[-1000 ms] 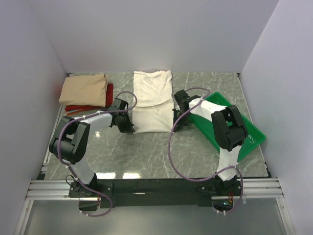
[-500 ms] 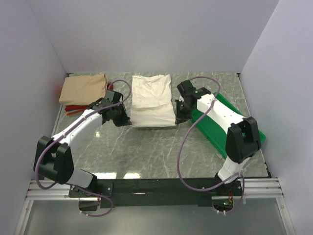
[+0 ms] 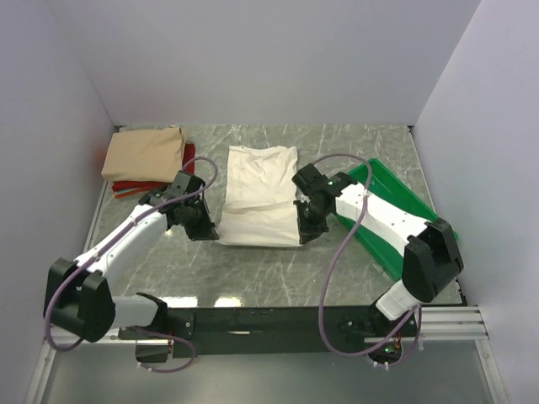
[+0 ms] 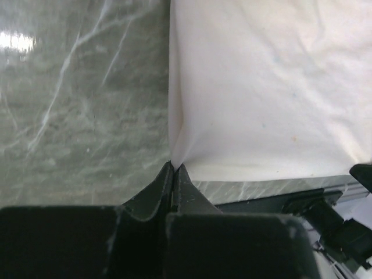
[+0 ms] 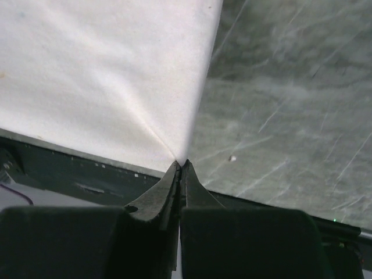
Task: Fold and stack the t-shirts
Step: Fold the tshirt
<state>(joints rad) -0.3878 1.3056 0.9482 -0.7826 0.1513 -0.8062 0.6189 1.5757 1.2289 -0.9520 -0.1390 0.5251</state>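
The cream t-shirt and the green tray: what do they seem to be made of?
Cream t-shirt: soft matte cloth, probably cotton; it creases and puckers where pinched. Green tray: probably rigid plastic, smooth; its raised rim has straight edges.

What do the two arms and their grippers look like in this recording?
They match. The left arm and right arm have white link covers between bulky black joint housings. A purple cable loops loosely along each arm from base to wrist. The left gripper and right gripper are matte black, each with two fingers tapering to thin tips. No markings are visible.
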